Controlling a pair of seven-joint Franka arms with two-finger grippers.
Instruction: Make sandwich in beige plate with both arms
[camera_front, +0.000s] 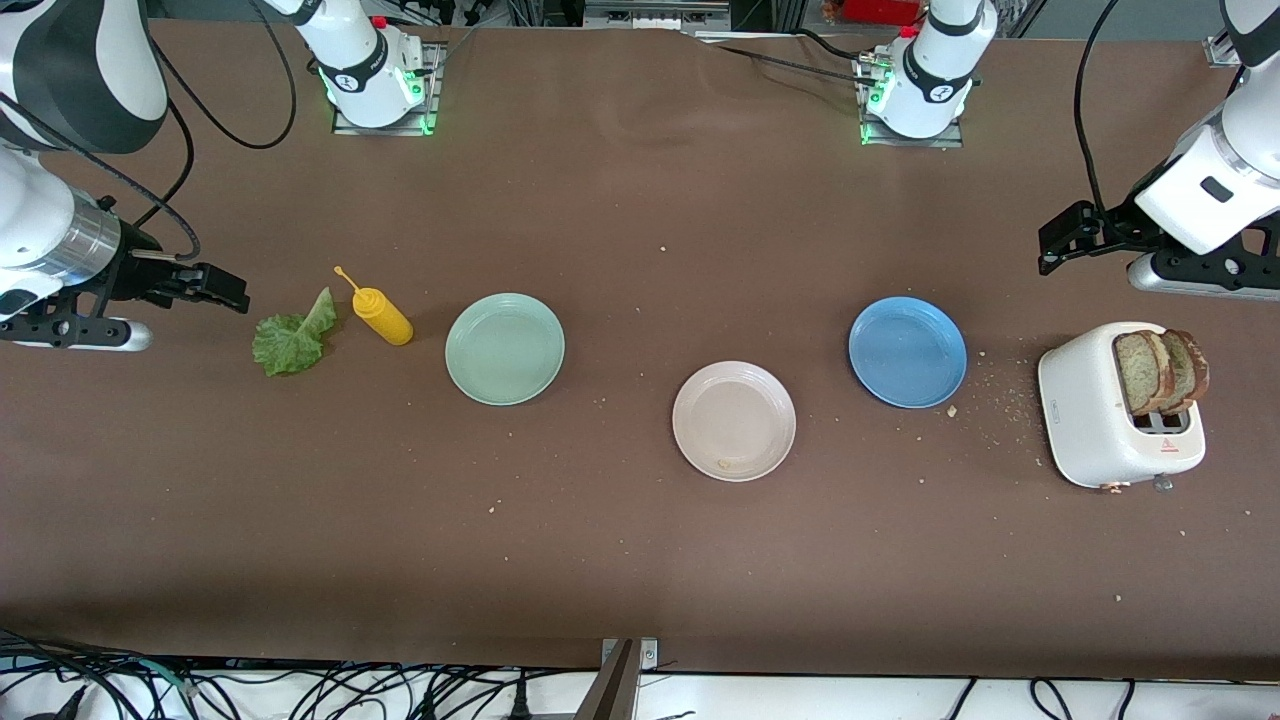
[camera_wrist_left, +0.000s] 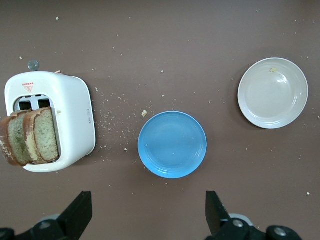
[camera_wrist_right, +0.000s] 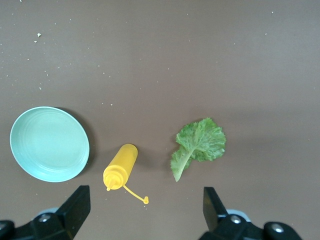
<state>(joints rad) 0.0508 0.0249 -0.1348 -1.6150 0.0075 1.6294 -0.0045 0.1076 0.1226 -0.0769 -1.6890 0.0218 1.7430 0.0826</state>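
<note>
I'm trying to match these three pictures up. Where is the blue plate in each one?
Front view: the blue plate lies between the beige plate and the toaster.
Left wrist view: at the middle, again between the two.
Right wrist view: not in it.
Shared landmark: the toaster.

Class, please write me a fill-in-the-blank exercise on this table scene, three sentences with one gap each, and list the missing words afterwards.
1. The brown bread slices stand in the white ____.
2. The crinkled green lettuce leaf lies beside the ____ squeeze bottle.
3. The round beige plate is ____ to the front camera than the round blue plate and the round pale green plate.

Missing words: toaster; yellow; nearer
</note>
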